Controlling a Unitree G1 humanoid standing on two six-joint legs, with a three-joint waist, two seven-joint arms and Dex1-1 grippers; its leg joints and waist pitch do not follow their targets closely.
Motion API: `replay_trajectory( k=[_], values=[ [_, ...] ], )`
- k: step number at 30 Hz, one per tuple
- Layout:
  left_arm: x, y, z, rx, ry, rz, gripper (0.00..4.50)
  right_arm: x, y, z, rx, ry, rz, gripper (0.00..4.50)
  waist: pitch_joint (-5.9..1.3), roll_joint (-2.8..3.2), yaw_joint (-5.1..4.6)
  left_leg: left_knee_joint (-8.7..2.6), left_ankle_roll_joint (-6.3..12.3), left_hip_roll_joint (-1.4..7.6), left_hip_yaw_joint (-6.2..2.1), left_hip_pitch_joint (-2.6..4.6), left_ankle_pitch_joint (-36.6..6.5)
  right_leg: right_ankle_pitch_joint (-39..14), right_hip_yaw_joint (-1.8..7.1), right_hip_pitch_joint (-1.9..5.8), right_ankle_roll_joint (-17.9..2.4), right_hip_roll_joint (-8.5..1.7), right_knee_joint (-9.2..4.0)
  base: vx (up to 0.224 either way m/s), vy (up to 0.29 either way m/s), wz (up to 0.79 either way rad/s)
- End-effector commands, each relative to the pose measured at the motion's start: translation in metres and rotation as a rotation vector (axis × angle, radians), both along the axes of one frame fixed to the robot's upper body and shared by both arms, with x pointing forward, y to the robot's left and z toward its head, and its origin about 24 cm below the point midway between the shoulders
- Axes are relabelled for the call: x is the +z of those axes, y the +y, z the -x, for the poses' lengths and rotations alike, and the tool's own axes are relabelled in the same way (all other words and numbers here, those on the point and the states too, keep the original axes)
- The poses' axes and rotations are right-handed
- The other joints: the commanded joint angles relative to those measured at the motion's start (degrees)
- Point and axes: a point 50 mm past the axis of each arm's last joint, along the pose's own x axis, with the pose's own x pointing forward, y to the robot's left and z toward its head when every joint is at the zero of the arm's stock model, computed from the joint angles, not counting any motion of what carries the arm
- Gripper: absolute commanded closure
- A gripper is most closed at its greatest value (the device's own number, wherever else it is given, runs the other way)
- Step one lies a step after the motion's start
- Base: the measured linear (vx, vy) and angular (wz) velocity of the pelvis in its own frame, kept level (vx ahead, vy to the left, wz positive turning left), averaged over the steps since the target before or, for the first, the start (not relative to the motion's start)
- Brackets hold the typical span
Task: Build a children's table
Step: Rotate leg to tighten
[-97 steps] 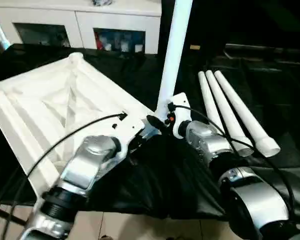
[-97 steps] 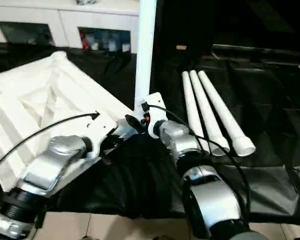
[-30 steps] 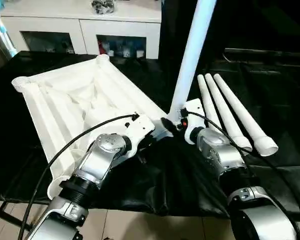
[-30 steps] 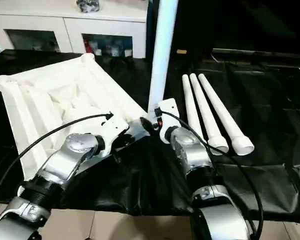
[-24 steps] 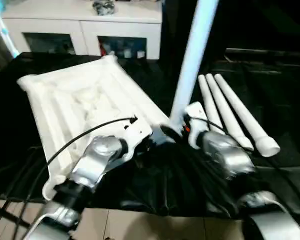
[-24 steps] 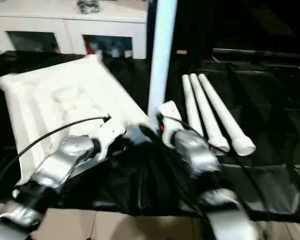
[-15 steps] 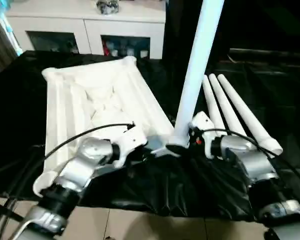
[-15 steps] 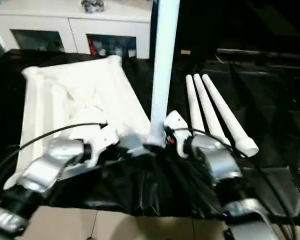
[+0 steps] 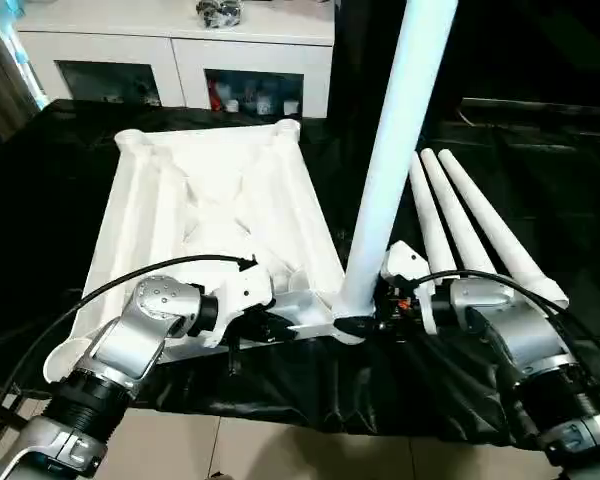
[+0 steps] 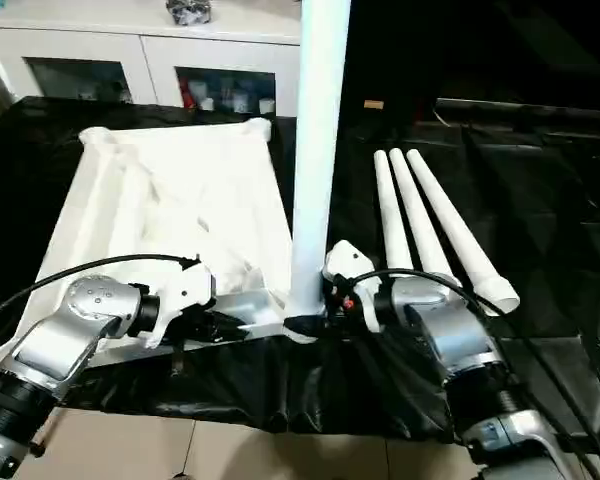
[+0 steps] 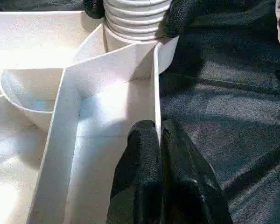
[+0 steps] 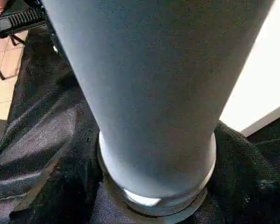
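Since a second ago we have swung the tabletop (image 9: 210, 215) round on the black worktop (image 9: 540, 180), so that its long sides now run away from us and the corner we hold is the near right one; the leg (image 9: 395, 150) has stayed upright in that corner's socket (image 9: 345, 325).

Our left gripper (image 11: 159, 140) has its fingers (image 11: 144, 154) together, pinched on the thin rim wall of the tabletop just beside the socket. Our right gripper (image 10: 310, 318) is at the foot of the leg, with a black finger on each side of its ribbed base in the left wrist view. Whether those fingers are clamped on it or only stand around it we cannot tell.

The tabletop lies underside up, ribs showing. Three more legs (image 9: 470, 225) lie side by side on the worktop to the right, well apart from any socket. So we judge the first leg to be the step in hand, with three still to fit.

Next we should check that this leg is seated fully. Then the right gripper must let go and reach for the nearest loose leg, while the left keeps the tabletop from sliding. A second socket (image 9: 288, 128) waits at the far corner.
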Motion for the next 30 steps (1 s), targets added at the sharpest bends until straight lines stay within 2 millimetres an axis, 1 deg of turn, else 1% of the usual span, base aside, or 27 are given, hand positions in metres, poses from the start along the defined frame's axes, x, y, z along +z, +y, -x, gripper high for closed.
replay_trajectory(
  k=[1,2,3,4,5,6,7,8,9,10,12,13,15,16,17,18,19,20,22,23,24,25,26,27,28,29,30],
  values=[
    [0.011,-0.018,0.003,-0.085,-0.035,0.066,4.50,-0.002,0.011,0.005,0.050,0.020,-0.023,1.65,-4.03,-0.06,-0.04,-3.79,2.64,1.73,-0.31,0.16,-9.7,-12.7,2.94,3.23,-11.9,-4.21,-4.56,0.000,0.000,0.00],
    [0.011,-0.019,0.003,-0.077,-0.034,0.073,4.50,-0.004,0.011,0.005,0.046,0.024,-0.024,1.68,-4.02,-0.05,-0.04,-3.80,2.63,1.73,-0.31,0.15,-9.7,-12.7,2.94,3.22,-11.9,-4.19,-4.57,0.000,0.000,0.00],
    [0.011,-0.020,0.002,-0.063,-0.037,0.081,4.50,-0.006,0.013,0.005,0.031,0.027,-0.029,1.70,-4.04,-0.36,-0.08,-3.80,2.70,1.75,-0.29,0.14,-9.5,-12.6,2.95,3.22,-11.8,-4.19,-4.54,0.000,0.000,0.00],
    [0.011,-0.023,-0.002,-0.011,-0.049,0.090,4.50,-0.010,0.017,0.002,-0.027,0.020,-0.042,1.70,-4.00,-0.43,-0.12,-3.79,2.66,1.74,-0.25,0.08,-9.1,-12.7,2.99,3.19,-11.7,-4.21,-4.50,0.000,0.000,0.00],
    [0.011,-0.025,-0.004,0.014,-0.055,0.092,4.50,-0.012,0.019,0.001,-0.056,0.015,-0.047,1.71,-3.96,-0.30,-0.21,-3.78,2.34,1.64,-0.25,0.09,-9.4,-13.5,2.94,3.13,-11.6,-4.22,-4.61,0.000,0.000,0.00],
    [0.012,-0.027,-0.007,0.042,-0.068,0.095,4.50,-0.014,0.021,-0.002,-0.094,0.006,-0.050,1.72,-3.96,-0.34,-0.28,-3.81,2.16,1.66,-0.27,0.12,-9.6,-14.0,2.93,3.14,-11.5,-4.27,-4.68,0.000,0.000,0.00],
    [0.013,-0.031,-0.013,0.093,-0.082,0.106,4.50,-0.017,0.025,-0.008,-0.178,-0.012,-0.054,1.72,-3.83,-0.29,-0.49,-3.87,1.76,1.59,-0.29,0.14,-10.1,-15.5,2.88,3.04,-11.0,-4.20,-4.92,0.000,0.000,0.00],
    [0.013,-0.034,-0.017,0.131,-0.093,0.106,4.50,-0.020,0.028,-0.013,-0.251,-0.029,-0.052,1.73,-3.85,0.12,-0.55,-3.81,1.44,1.54,-0.30,0.17,-10.2,-15.9,2.91,3.02,-10.8,-4.25,-4.92,0.000,0.000,0.00],
    [0.014,-0.038,-0.021,0.168,-0.107,0.103,4.50,-0.022,0.030,-0.019,-0.330,-0.038,-0.048,1.73,-3.67,-0.16,-1.05,-3.99,0.79,1.36,-0.37,-0.04,-10.9,-17.7,2.79,3.07,-10.3,-4.17,-5.18,0.000,0.000,0.00],
    [0.014,-0.038,-0.022,0.175,-0.109,0.102,4.50,-0.022,0.031,-0.020,-0.347,-0.039,-0.047,1.73,-3.78,0.07,-1.36,-3.95,0.23,1.28,-0.46,0.16,-11.7,-19.5,2.72,3.04,-9.7,-4.19,-5.36,0.000,0.000,0.00],
    [0.015,-0.049,-0.030,0.261,-0.131,0.101,4.50,-0.026,0.038,-0.032,-0.521,-0.037,-0.039,1.73,-3.88,0.05,-1.75,-3.84,0.07,1.21,-0.49,0.15,-11.6,-19.6,2.78,3.01,-9.6,-4.24,-5.38,0.000,0.000,0.00],
    [0.017,-0.055,-0.036,0.321,-0.140,0.107,4.50,-0.027,0.043,-0.038,-0.602,-0.020,-0.050,1.73,-3.84,-0.09,-2.06,-3.83,0.05,1.08,-0.55,-0.05,-11.5,-20.3,2.71,3.09,-9.5,-4.21,-5.42,0.000,0.000,0.00],
    [0.020,-0.063,-0.041,0.390,-0.148,0.126,4.50,-0.025,0.052,-0.044,-0.688,0.003,-0.075,1.74,-3.97,0.00,-1.95,-3.70,0.01,1.04,-0.52,0.12,-11.0,-20.5,2.72,3.05,-9.3,-4.26,-5.53,0.000,0.000,0.00],
    [0.021,-0.067,-0.043,0.417,-0.150,0.134,4.50,-0.025,0.055,-0.046,-0.722,0.014,-0.083,1.74,-4.15,-0.03,-1.84,-3.62,0.33,1.10,-0.46,0.11,-9.8,-17.9,2.83,3.04,-10.0,-4.24,-5.23,0.000,0.000,0.00],
    [0.021,-0.073,-0.043,0.414,-0.162,0.138,4.50,-0.022,0.064,-0.048,-0.714,0.000,-0.098,1.74,-4.33,-0.56,-1.58,-3.58,1.06,1.21,-0.37,-0.02,-8.8,-15.2,2.84,3.20,-10.4,-4.23,-4.93,0.000,0.000,0.00],
    [0.022,-0.075,-0.042,0.410,-0.165,0.141,4.50,-0.022,0.066,-0.048,-0.705,-0.006,-0.105,1.74,-4.33,-0.40,-1.55,-3.62,1.36,1.25,-0.43,-0.14,-8.2,-14.0,2.84,3.25,-10.7,-4.31,-4.75,0.000,0.000,0.00],
    [0.022,-0.078,-0.041,0.401,-0.170,0.147,4.50,-0.020,0.071,-0.048,-0.687,-0.016,-0.118,1.74,-4.56,-0.22,-1.43,-3.53,2.04,1.32,-0.36,-0.22,-6.7,-10.6,2.82,3.36,-11.2,-4.24,-4.46,0.000,0.000,0.00],
    [0.023,-0.080,-0.041,0.393,-0.176,0.156,4.50,-0.020,0.073,-0.047,-0.674,-0.011,-0.130,1.39,-4.66,-0.92,-1.45,-3.49,3.08,1.30,-0.20,-0.38,-5.0,-7.0,2.83,3.56,-12.0,-4.16,-4.15,0.000,0.000,0.00],
    [0.023,-0.081,-0.037,0.374,-0.168,0.164,4.50,-0.021,0.072,-0.046,-0.661,0.024,-0.165,1.04,-4.72,-0.58,-1.19,-3.45,4.35,1.40,-0.20,-0.36,-3.4,-4.7,2.75,3.64,-12.9,-4.33,-3.82,0.000,0.000,0.00],
    [0.023,-0.081,-0.035,0.352,-0.172,0.166,4.50,-0.021,0.071,-0.046,-0.647,0.044,-0.188,1.01,-4.67,-0.53,-1.19,-3.43,4.93,1.43,-0.17,-0.43,-3.1,-4.1,2.73,3.63,-13.3,-4.34,-3.80,0.000,0.000,0.00],
    [0.022,-0.081,-0.032,0.330,-0.176,0.168,4.50,-0.020,0.070,-0.045,-0.636,0.044,-0.192,0.91,-4.60,-0.66,-1.27,-3.46,5.27,1.48,-0.15,-0.44,-3.6,-4.5,2.72,3.68,-13.5,-4.41,-3.89,0.000,0.000,0.00],
    [0.021,-0.079,-0.030,0.308,-0.174,0.167,4.50,-0.020,0.067,-0.045,-0.620,0.027,-0.181,0.91,-4.55,-0.34,-1.25,-3.49,5.20,1.55,-0.23,-0.44,-4.0,-5.1,2.68,3.67,-13.6,-4.49,-3.87,0.000,0.000,0.00],
    [0.021,-0.077,-0.028,0.294,-0.172,0.166,4.50,-0.020,0.065,-0.045,-0.609,0.014,-0.172,0.91,-4.48,-0.50,-1.45,-3.49,5.09,1.48,-0.17,-0.54,-4.8,-6.3,2.69,3.73,-13.4,-4.49,-4.09,0.000,0.000,0.00],
    [0.020,-0.075,-0.025,0.273,-0.167,0.168,4.50,-0.020,0.062,-0.044,-0.595,0.006,-0.161,0.73,-4.46,0.06,-1.38,-3.49,4.94,1.50,-0.25,-0.43,-5.1,-6.7,2.71,3.67,-13.4,-4.54,-4.10,0.000,0.000,0.00],
    [0.019,-0.074,-0.023,0.261,-0.159,0.165,4.50,-0.020,0.059,-0.044,-0.580,0.002,-0.154,0.73,-4.44,0.24,-1.47,-3.50,4.66,1.59,-0.21,-0.25,-5.9,-7.5,2.73,3.50,-13.4,-4.45,-4.25,0.000,0.000,0.00],
    [0.018,-0.072,-0.021,0.243,-0.153,0.162,4.50,-0.019,0.055,-0.043,-0.558,-0.010,-0.147,0.73,-4.36,0.06,-1.42,-3.52,4.48,1.56,-0.12,-0.19,-6.5,-8.2,2.75,3.45,-13.4,-4.40,-4.44,0.000,0.000,0.00],
    [0.019,-0.068,-0.018,0.214,-0.132,0.175,4.50,-0.018,0.046,-0.042,-0.513,-0.050,-0.111,0.73,-4.34,0.18,-1.33,-3.54,4.33,1.57,-0.18,-0.24,-6.8,-8.6,2.74,3.52,-13.3,-4.41,-4.41,0.000,0.000,0.00]
  ],
)
